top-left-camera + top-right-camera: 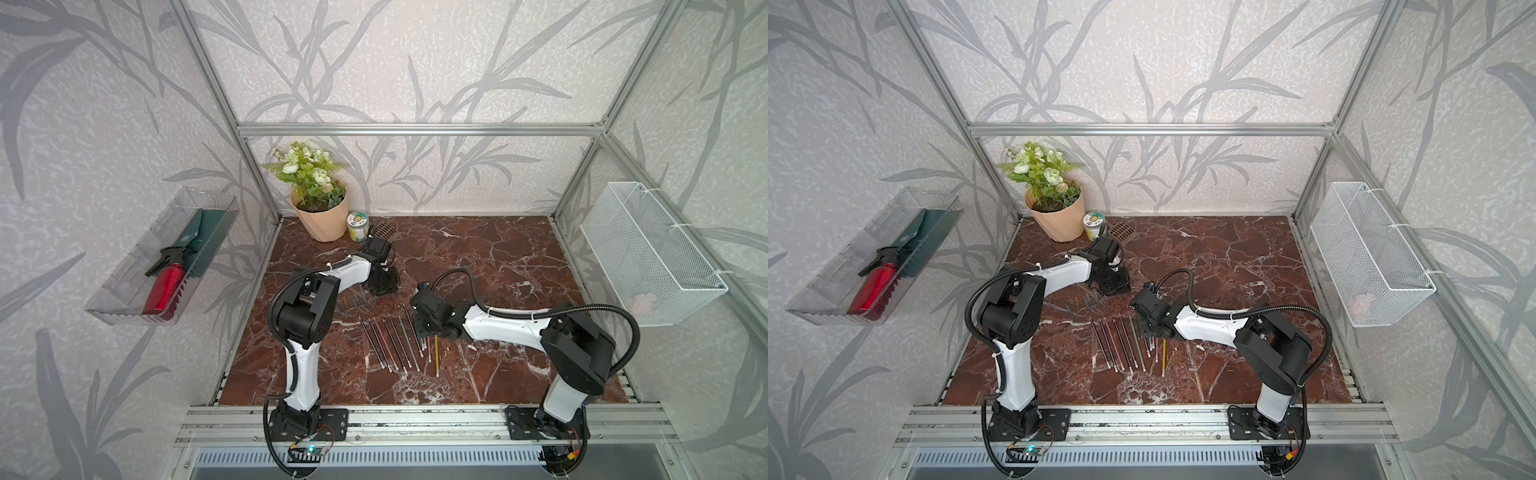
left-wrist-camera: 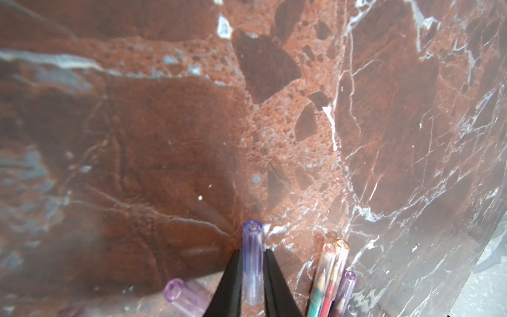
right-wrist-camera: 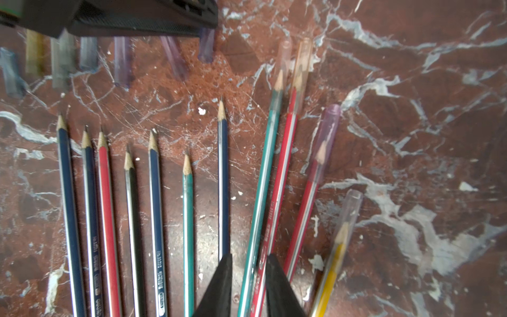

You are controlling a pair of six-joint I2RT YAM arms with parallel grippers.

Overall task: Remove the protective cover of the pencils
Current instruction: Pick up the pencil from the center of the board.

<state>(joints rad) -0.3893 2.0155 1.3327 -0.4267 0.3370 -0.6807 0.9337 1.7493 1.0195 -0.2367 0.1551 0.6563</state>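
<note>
Open over the right half and back right of the red-brown veined marble tabletop (image 1: 498,257): free passage there. Blocked at back left by the peach ribbed flowerpot with white blooms (image 1: 322,220), the small jar with patterned lid (image 1: 357,226) just beside it and the brown slotted grate (image 1: 385,229). Centre front taken by the fanned row of slim striped pencils (image 3: 156,219), only narrow gaps between shafts. Just beyond the tips, cluttered by a loose line of clear tinted plastic caps (image 3: 120,60) lying flat. Crowded further by the left gripper (image 2: 253,250) low over that line and the right gripper (image 3: 249,255) astride two pencils, little room between the two.
</note>
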